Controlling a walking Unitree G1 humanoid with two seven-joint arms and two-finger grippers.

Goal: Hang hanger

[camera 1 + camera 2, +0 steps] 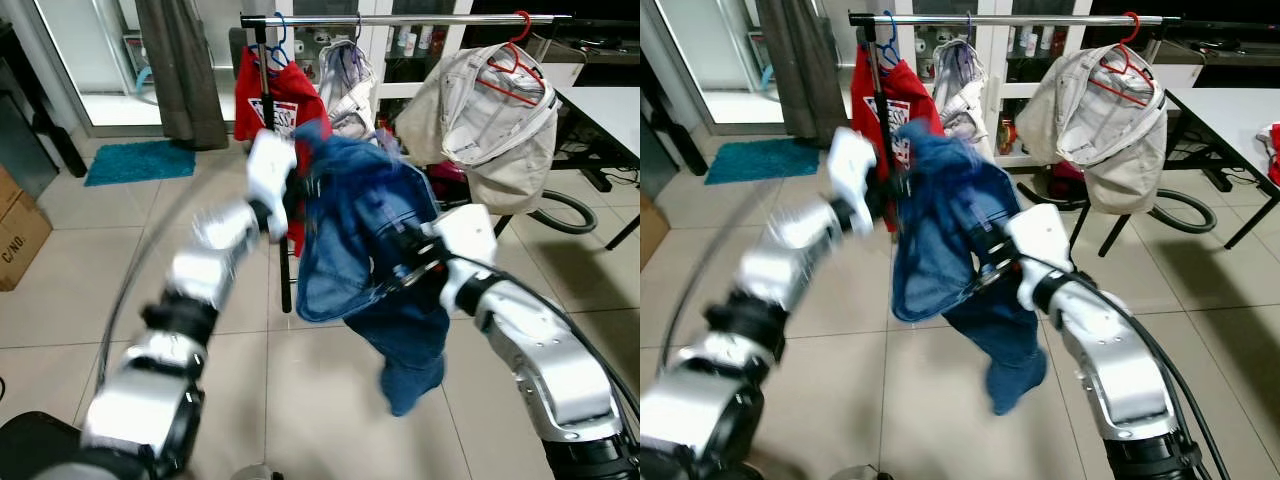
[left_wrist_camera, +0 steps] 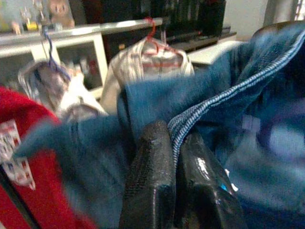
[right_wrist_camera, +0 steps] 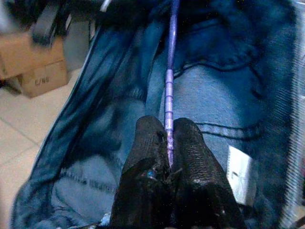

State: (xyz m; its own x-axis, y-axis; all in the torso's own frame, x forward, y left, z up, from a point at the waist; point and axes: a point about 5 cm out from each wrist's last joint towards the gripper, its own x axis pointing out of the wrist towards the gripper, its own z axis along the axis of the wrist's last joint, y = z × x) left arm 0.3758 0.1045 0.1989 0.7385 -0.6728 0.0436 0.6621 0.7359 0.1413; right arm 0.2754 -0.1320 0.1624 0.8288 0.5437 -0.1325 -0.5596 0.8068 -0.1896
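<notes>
Blue jeans hang in the air between my two arms, below and in front of the metal clothes rail. My left gripper is shut on the jeans' striped waistband edge, at the garment's upper left. A purple hanger runs inside the jeans, and my right gripper is shut on it, at the garment's middle right. The hanger's hook sticks out above the denim.
On the rail hang a red shirt on a blue hanger, a pale patterned garment, and a beige jacket on a red hanger. The rail's black post stands behind the jeans. A white table is at right, a cardboard box at left.
</notes>
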